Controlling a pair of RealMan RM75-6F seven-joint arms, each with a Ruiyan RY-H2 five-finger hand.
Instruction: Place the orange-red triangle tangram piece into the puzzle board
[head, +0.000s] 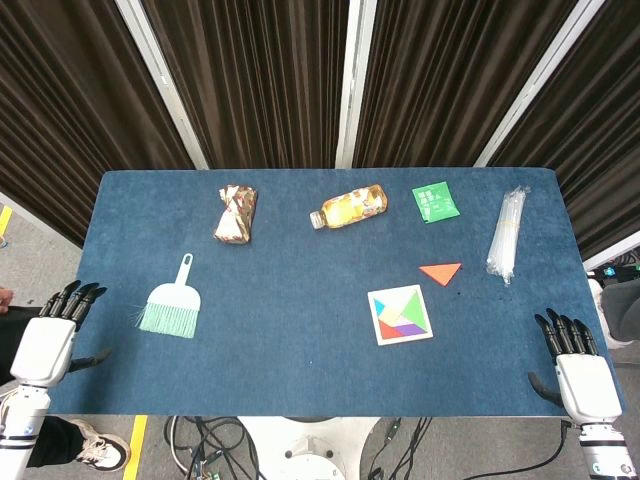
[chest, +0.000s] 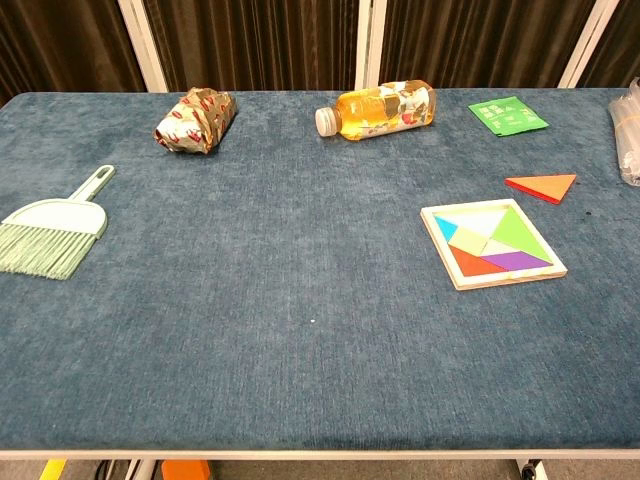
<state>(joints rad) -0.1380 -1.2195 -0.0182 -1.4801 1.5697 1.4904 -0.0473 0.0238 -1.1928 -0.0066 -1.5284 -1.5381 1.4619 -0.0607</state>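
The orange-red triangle (head: 440, 272) (chest: 542, 186) lies flat on the blue table, just beyond and to the right of the puzzle board. The square wooden puzzle board (head: 400, 314) (chest: 492, 243) holds several coloured pieces. My left hand (head: 52, 337) hovers at the table's near left corner, fingers apart and empty. At the near right corner my right hand (head: 577, 368) does the same, well short of the triangle. Neither hand appears in the chest view.
A green hand brush (head: 173, 306) (chest: 50, 232) lies at the left. Along the far side sit a crumpled snack bag (head: 235, 212) (chest: 195, 119), a lying drink bottle (head: 349, 207) (chest: 382, 109), a green packet (head: 435, 202) (chest: 507, 114) and a bundle of clear straws (head: 507, 233).
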